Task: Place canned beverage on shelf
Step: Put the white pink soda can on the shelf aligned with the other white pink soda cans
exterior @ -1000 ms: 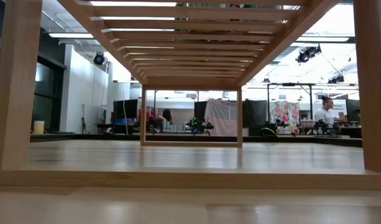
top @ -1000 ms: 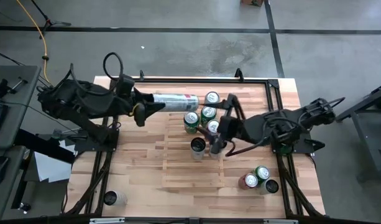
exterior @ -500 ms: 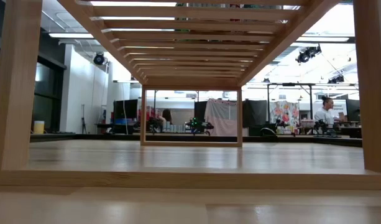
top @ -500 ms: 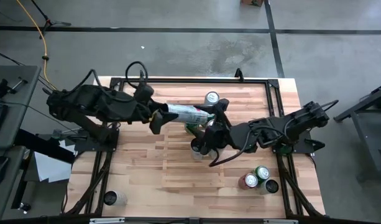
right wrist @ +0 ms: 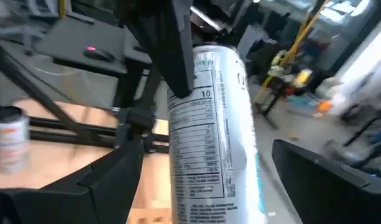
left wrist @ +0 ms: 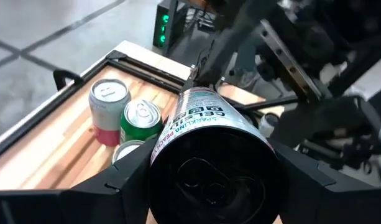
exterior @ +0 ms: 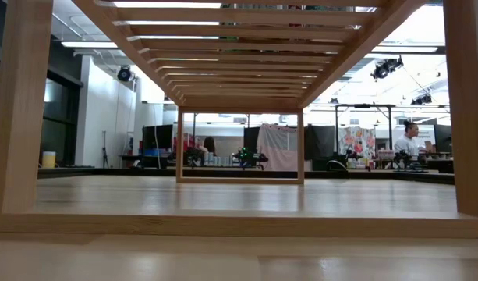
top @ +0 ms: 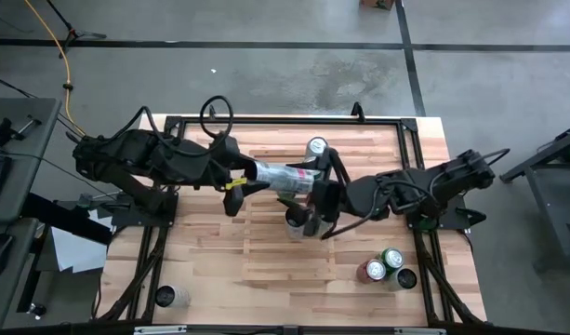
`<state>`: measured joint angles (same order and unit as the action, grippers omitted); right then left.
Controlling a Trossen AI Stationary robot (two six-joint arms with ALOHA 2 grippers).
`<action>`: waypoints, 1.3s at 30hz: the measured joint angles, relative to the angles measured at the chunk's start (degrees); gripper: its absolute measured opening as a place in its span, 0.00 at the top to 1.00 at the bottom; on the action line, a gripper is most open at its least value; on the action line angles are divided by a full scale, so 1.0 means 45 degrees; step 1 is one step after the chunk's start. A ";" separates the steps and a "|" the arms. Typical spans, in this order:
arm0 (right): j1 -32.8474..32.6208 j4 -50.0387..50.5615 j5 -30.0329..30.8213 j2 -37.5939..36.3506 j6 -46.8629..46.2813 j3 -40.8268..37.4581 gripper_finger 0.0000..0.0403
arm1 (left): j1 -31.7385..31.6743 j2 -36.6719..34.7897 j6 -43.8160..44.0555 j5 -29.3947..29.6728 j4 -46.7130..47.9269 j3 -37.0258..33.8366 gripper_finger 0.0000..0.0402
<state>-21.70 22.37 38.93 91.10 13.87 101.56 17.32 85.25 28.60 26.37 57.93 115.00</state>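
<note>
Can point(top: 283, 175) rigid, thin-walled, slick: left gripper point(top: 240, 177) jaws clamp its top; right gripper point(top: 314, 197) jaws apart — grip mid-body.

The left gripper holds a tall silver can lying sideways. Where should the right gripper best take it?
Grip the free half of the tall silver can, beyond the left gripper that clamps one end. The can lies level, so the open right gripper should close across its round side wall.
</note>
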 joint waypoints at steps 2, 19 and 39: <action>0.0214 0.0425 -0.0650 -0.0046 -0.0792 0.0000 0.15 | 0.0000 0.0000 -0.0547 -0.0080 0.0003 0.0000 0.41; 0.1522 0.1784 -0.3406 -0.0032 -0.2862 0.0000 0.15 | 0.0525 0.0092 -0.4679 0.0113 0.0220 -0.0005 0.41; 0.1741 0.1424 -0.3983 -0.0032 -0.3125 0.0000 0.43 | 0.0520 0.0102 -0.4716 0.0341 0.0260 -0.0005 0.32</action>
<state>-13.86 28.78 21.00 90.96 -0.20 101.56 19.66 85.71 7.38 27.90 59.10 114.98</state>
